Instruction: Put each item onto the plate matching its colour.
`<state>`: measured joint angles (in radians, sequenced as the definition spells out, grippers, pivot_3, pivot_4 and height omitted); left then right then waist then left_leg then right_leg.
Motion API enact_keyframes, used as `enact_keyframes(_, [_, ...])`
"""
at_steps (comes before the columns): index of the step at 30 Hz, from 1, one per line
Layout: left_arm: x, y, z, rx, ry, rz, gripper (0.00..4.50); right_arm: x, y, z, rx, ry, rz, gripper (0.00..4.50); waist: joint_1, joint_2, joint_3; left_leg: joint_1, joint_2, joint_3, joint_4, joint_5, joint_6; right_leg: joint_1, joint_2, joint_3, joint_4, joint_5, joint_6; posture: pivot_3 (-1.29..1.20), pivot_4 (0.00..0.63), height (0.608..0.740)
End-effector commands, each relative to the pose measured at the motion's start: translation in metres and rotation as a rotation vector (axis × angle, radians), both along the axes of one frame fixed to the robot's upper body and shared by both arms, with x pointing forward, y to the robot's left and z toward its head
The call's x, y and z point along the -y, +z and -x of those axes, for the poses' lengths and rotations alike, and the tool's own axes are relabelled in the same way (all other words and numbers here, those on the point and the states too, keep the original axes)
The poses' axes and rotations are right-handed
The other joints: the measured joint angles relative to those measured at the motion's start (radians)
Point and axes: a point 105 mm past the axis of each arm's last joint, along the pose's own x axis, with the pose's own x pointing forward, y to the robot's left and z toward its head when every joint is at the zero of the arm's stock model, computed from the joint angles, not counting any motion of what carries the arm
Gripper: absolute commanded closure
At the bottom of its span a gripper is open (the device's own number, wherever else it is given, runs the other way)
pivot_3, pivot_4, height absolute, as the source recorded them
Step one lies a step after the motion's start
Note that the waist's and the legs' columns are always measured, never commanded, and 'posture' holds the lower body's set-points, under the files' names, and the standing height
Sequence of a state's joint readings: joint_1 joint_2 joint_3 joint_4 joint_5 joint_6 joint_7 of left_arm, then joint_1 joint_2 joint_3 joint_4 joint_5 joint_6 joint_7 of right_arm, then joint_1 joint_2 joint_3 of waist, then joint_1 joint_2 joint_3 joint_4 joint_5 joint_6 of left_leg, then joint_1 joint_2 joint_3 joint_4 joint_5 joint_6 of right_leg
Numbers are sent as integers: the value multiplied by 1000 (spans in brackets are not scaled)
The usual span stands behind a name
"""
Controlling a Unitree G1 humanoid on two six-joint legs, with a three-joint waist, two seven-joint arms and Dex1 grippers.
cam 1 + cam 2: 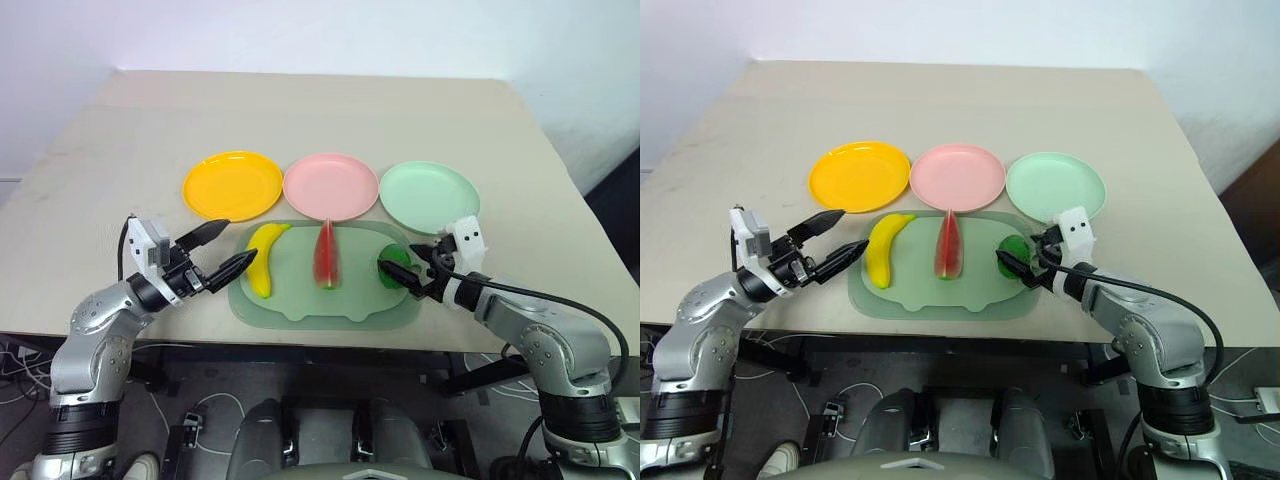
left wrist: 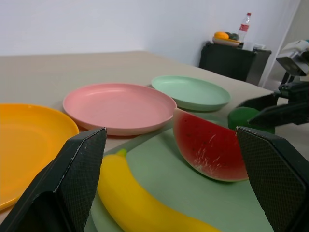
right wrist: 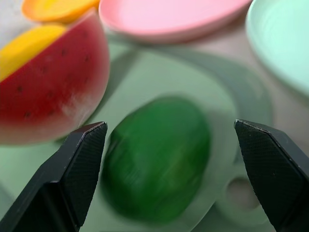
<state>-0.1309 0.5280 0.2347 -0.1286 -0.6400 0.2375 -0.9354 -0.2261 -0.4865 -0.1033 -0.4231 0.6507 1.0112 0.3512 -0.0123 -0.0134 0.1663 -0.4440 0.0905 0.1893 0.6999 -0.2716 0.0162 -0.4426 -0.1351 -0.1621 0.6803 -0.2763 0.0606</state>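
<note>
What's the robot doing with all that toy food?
It's sorting by colour. The curved yellow banana, red watermelon wedge and round green fruit all lie on the pale green tray. The orange-yellow plate, pink plate and mint plate hold nothing yet. The open right gripper straddles the green fruit; the open left gripper points at the banana.

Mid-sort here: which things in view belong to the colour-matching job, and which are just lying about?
Job:
banana, watermelon wedge, green fruit, all on the tray;
yellow plate, pink plate, mint plate, all bare;
left gripper and right gripper, both open.

Lying about:
pale green tray;
table;
bottle and fruit bowl on a dark cabinet.
</note>
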Motion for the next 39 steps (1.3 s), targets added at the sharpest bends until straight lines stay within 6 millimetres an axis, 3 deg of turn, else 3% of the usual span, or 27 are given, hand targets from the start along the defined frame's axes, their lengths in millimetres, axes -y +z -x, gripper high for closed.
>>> enact_keyframes(1, [5, 6, 0, 28, -22, -11, 26, -6, 11, 3, 13, 15, -7, 0, 0, 0, 0, 0, 0, 0, 0, 0, 0, 0, 0, 0, 0, 0, 0, 0, 150, 695])
enact_keyframes(6, [6, 6, -2, 29, -23, -15, 26, -9, 14, 2, 16, 8, -31, 0, -1, 0, 0, 0, 0, 0, 0, 0, 0, 0, 0, 0, 0, 0, 0, 0, 150, 695])
enact_keyframes(9, [4, 6, -2, 33, -18, -25, 0, -11, 20, 1, 46, 21, -28, 586, 0, 0, 0, 0, 0, 0, 0, 0, 0, 0, 0, 0, 0, 0, 0, 0, 150, 695])
enact_keyframes(13, [4, 6, -3, 37, -14, -31, 0, -10, 29, -1, 83, 37, -25, 1802, -1, 0, 0, 0, 0, 0, 0, 0, 0, 0, 0, 0, 0, 0, 0, 0, 150, 695])
enact_keyframes(19, [3, 6, -2, 43, -3, -35, 0, -9, 47, -6, 142, 59, -14, 1857, -1, 0, 0, 0, 0, 0, 0, 0, 0, 0, 0, 0, 0, 0, 0, 0, 150, 695])
enact_keyframes(25, [2, 6, -1, 48, 12, -34, 0, 8, 79, -43, 244, -48, -12, 1857, -3, 0, 0, 0, 0, 0, 0, 0, 0, -1, 0, 0, 0, 0, 0, 0, 150, 695])
enact_keyframes(34, [4, 6, 0, 53, 25, -32, 0, 48, 58, -112, 207, -287, 149, 1857, -8, 1, 0, 0, -3, 2, 0, 3, -4, -1, 0, 0, 0, 0, 0, 0, 150, 695])
enact_keyframes(39, [3, 7, 1, 53, 39, -31, 0, 56, 52, -133, 209, -338, 195, 1857, -9, 1, 1, -1, -3, 3, -1, 3, -5, -2, 0, 1, 1, 0, 1, 0, 150, 695])
